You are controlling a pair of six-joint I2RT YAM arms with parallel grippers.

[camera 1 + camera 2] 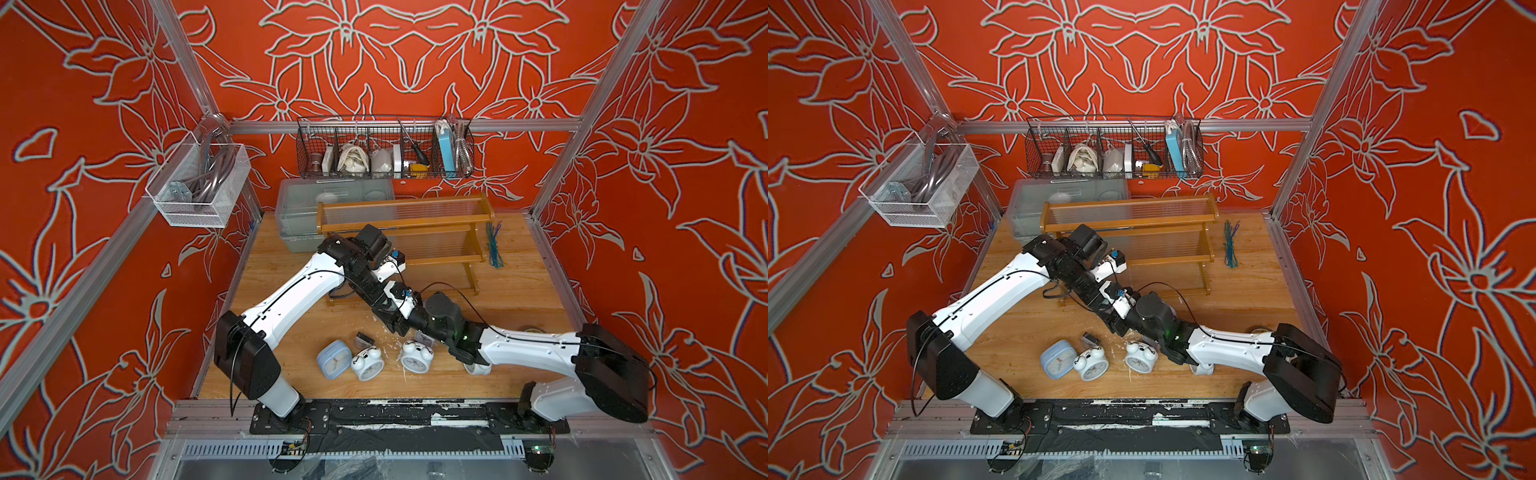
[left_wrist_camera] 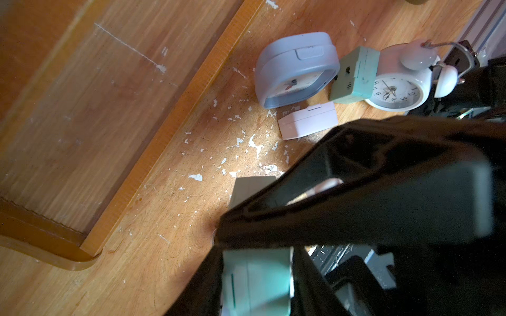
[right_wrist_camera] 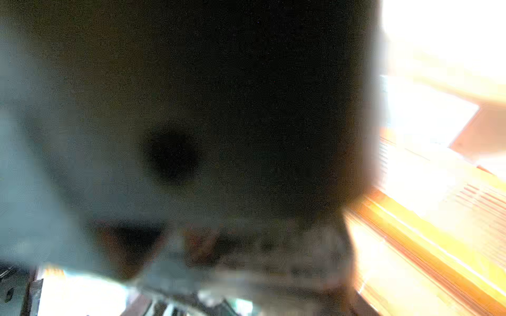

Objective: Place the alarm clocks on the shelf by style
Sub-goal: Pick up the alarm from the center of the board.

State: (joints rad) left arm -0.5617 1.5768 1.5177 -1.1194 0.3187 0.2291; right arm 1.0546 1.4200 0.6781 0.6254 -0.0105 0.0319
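My two arms cross in front of the shelf, a wooden stepped rack. In the left wrist view my left gripper has a teal cube alarm clock between its fingers, touching both. My right gripper meets it there, its black body lying across that clock; its jaws are hidden and its wrist view is blocked by blur. On the table lie a light-blue square clock, three white twin-bell clocks, another teal cube and a whitish-lilac cube.
A grey plastic bin stands behind the shelf's left end. A black wire basket hangs on the back wall and a white mesh basket on the left wall. Green ties lie right of the shelf.
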